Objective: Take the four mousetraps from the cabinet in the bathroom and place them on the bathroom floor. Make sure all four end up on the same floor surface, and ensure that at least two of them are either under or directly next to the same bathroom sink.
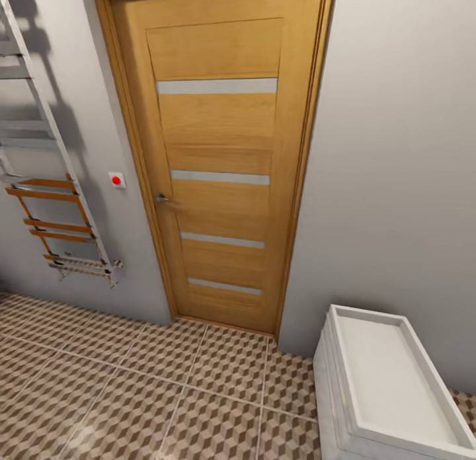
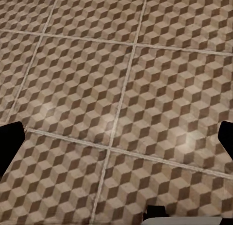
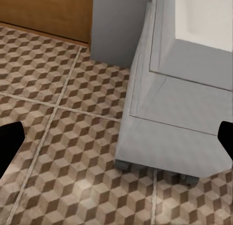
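Bathroom floor (image 1: 132, 394) tiles are lying under both tools, left tool (image 2: 119, 137) and right tool (image 3: 119, 137) spread apart and carrying nothing, while I am facing a closed door (image 1: 218, 162) at upper centre.

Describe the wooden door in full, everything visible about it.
The door is honey-coloured wood with visible grain, set in a matching frame and shut. Four narrow pale horizontal strips cross its central panel. A small metal lever handle sits on its left edge at mid height. It stands upright between grey walls, its foot meeting the cube-patterned tile floor. A small switch with a red dot sits on the wall beside it. Nothing touches the door.
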Controlling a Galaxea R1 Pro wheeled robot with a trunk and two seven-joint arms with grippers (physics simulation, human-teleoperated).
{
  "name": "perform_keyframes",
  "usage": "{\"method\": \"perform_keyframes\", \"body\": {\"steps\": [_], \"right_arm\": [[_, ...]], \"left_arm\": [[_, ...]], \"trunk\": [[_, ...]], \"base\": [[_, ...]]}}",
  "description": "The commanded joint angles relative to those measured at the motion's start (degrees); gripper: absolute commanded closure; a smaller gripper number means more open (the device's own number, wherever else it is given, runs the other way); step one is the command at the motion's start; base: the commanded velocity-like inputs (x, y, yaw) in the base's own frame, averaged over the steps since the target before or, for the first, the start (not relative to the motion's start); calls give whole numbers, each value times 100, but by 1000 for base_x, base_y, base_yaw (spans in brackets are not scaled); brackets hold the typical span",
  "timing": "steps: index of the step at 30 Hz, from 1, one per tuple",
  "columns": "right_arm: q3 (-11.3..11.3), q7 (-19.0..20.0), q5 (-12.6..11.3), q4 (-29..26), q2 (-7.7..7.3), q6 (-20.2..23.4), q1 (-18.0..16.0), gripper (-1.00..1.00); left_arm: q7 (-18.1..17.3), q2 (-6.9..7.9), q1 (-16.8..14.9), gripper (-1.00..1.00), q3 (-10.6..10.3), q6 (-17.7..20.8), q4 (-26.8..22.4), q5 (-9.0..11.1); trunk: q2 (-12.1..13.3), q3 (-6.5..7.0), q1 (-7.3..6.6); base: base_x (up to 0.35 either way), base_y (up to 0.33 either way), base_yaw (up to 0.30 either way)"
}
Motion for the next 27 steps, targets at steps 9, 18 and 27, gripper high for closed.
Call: {"method": "perform_keyframes", "body": {"steps": [9, 18, 27], "right_arm": [[54, -1, -58, -1, -2, -16, -3, -100], [50, 3, -58, -1, -2, -15, -3, -100], [51, 5, -58, -1, -2, -13, -3, -100]], "left_arm": [[7, -3, -10, -100, -45, -35, 23, 44], [7, -3, -11, -100, -45, -31, 23, 44], [7, -3, -11, -100, -49, -26, 23, 44]], "trunk": [[-12, -12, 3], [-12, -12, 3], [-12, -12, 3]], "base": [[0, 0, 258], [0, 0, 258], [0, 0, 258]]}}
